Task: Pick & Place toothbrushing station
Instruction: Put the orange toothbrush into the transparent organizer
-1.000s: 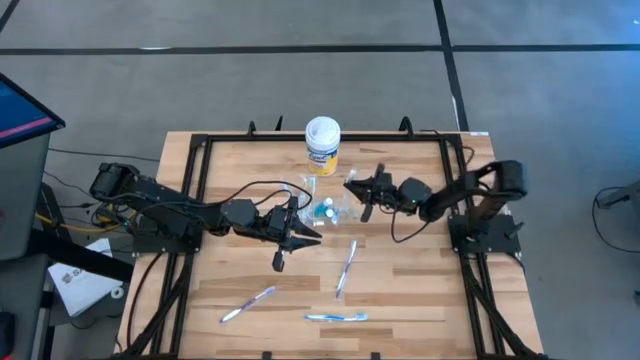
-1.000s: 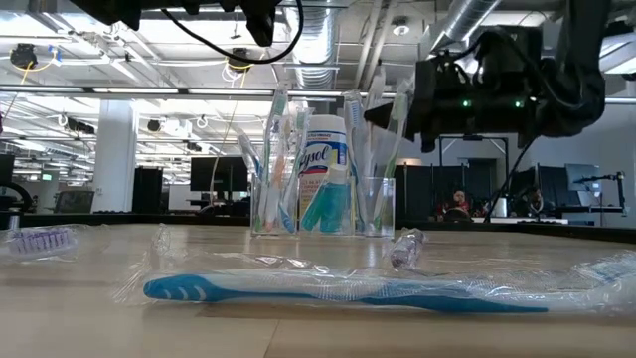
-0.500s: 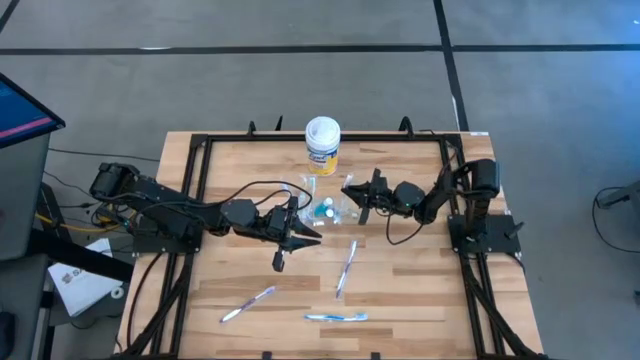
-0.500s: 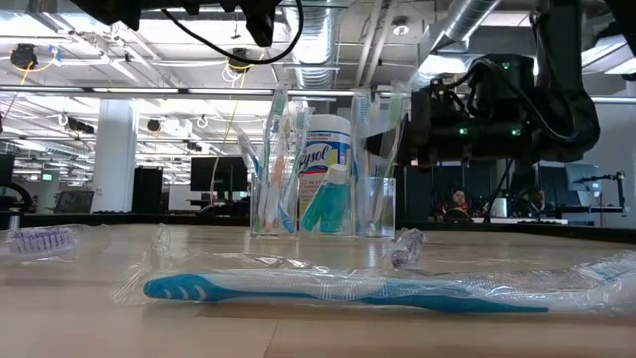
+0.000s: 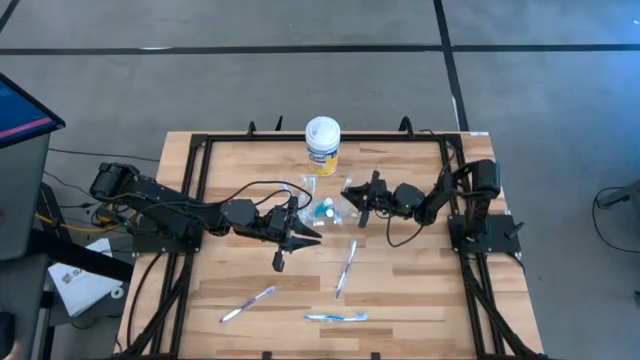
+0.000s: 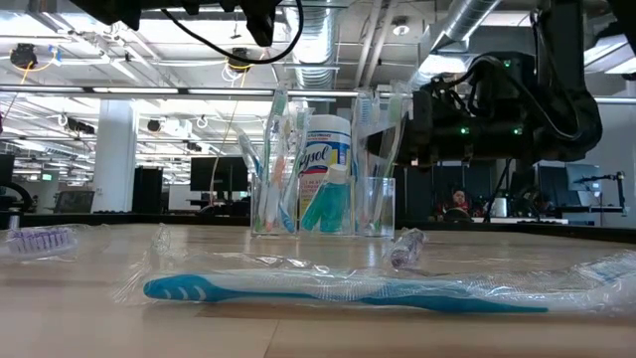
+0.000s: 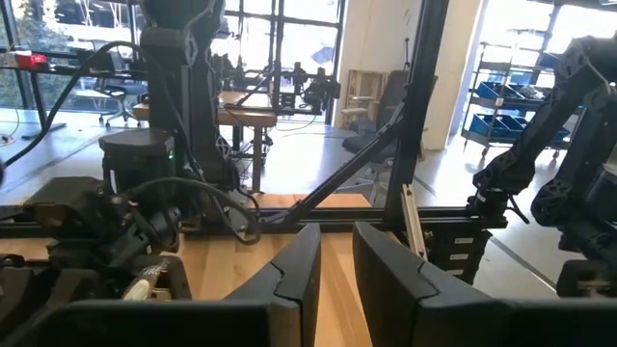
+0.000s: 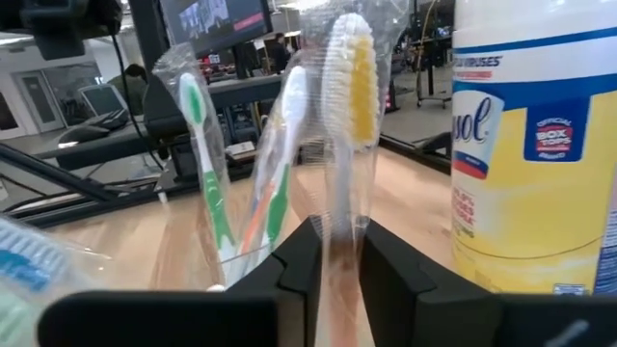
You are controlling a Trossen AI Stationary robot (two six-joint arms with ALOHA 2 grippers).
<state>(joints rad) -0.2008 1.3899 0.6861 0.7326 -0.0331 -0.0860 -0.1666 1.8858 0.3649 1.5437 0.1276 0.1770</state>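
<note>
We have the right gripper (image 5: 352, 190) at the cup (image 5: 342, 208) near the table's (image 5: 420, 290) middle, its fingers (image 8: 294, 265) on either side of a wrapped yellow brush (image 8: 351, 82) that stands in the cup; they sit close against the wrapper, yet we cannot tell whether they clench it or have let go. To do this step well, in our judgement, we should see that the handle rests on the cup's bottom and leans on its rim before we part the fingers, then draw straight back and up so the wrapper does not snag and tip the light cup or drag its neighbours out. The canister (image 5: 322, 145) stands just behind, so we should back away from it, not toward it. The left gripper (image 5: 290, 240) waits just left of the cups with its fingers a narrow gap apart and nothing between them in its wrist view. Counting: in the low view we see two clear cups (image 6: 270, 207), the left one with about four brushes, the right with three or four, the wrappers blurring the count. Between them stands at least one teal tube (image 6: 320, 207); a second we cannot make out. From above, three wrapped brushes (image 5: 346, 268) lie loose on the front of the table. There is one canister.
</note>
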